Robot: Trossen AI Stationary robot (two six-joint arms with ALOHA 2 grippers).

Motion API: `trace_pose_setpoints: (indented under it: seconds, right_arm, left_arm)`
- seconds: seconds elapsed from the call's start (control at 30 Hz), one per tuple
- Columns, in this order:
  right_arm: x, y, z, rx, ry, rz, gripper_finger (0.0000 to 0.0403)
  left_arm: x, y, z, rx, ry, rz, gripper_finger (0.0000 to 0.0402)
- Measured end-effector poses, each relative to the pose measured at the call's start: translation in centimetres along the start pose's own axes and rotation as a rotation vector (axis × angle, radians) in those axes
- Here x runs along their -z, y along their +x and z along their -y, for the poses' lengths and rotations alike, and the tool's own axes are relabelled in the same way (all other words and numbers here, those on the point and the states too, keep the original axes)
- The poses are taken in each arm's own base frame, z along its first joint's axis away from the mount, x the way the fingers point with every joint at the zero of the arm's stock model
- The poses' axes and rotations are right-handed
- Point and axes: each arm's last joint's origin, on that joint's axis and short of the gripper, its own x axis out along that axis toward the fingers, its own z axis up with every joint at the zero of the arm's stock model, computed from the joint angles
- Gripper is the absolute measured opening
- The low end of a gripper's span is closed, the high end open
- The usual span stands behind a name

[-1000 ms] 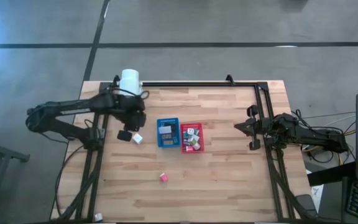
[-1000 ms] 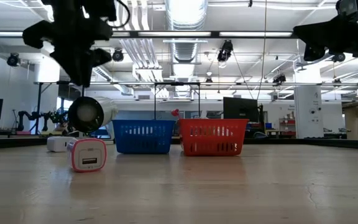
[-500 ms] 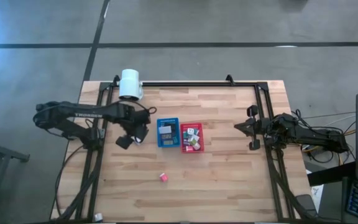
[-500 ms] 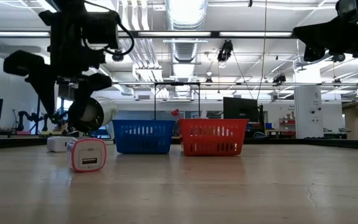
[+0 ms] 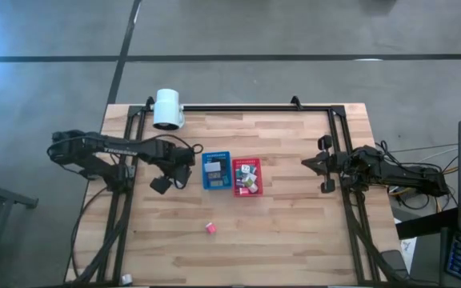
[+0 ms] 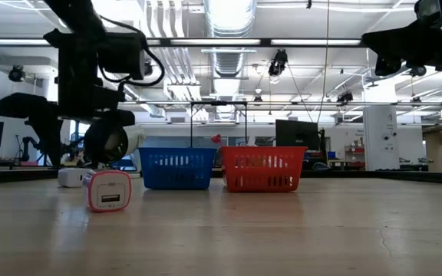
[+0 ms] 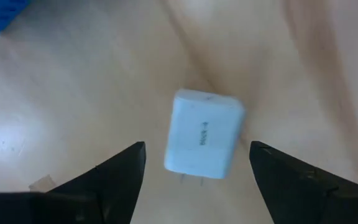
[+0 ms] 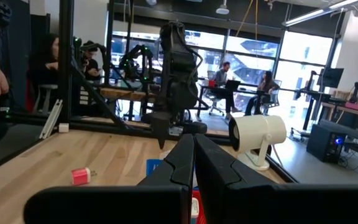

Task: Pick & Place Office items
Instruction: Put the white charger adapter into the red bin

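Wood table [image 5: 278,232]: pale planks, pink cube [image 5: 210,228] alone.
Left gripper [image 7: 194,163]: spread wide over white charger [image 7: 204,134].
Right gripper [image 8: 193,155]: pinched closed.
Room: people at desks.

White cube [image 7: 203,133] lies on wood; pink cube [image 5: 210,228] well apart.

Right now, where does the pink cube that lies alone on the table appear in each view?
High view: pink cube, lower middle, alone.
Low view: left foreground.
Left wrist view: not in it.
Right wrist view: lower left.
Shared landmark, except in the left wrist view: white cylinder.
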Motion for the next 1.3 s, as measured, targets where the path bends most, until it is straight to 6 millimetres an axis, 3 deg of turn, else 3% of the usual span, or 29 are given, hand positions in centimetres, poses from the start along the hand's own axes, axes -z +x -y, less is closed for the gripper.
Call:
trace_pose_setpoints:
  seconds: [0.5, 0.7, 0.83, 1.07, 1.3]
  right_arm:
    - [0.0, 0.0, 0.0, 0.000, 0.000, 0.000, 0.0008]
    - [0.0, 0.0, 0.0, 0.000, 0.000, -0.004, 0.0008]
    - [0.1, 0.1, 0.0, -0.001, 0.000, -0.010, 0.0008]
    - [0.1, 0.1, 0.0, 0.000, -0.003, -0.011, 0.0008]
    - [0.1, 0.1, 0.0, 0.000, -0.003, -0.011, 0.0008]
  left_arm:
    - [-0.6, 2.9, -0.5, 0.060, 0.013, -0.065, 0.0289]
    - [-0.8, 3.4, -0.6, 0.063, 0.016, -0.080, 0.0235]
    - [-0.8, 3.1, -0.6, 0.064, 0.016, -0.068, 0.0176]
    - [-1.2, 2.6, 0.0, 0.090, 0.032, -0.072, 0.0176]
    - [-2.0, -0.5, 0.4, 0.005, -0.014, 0.033, 0.0176]
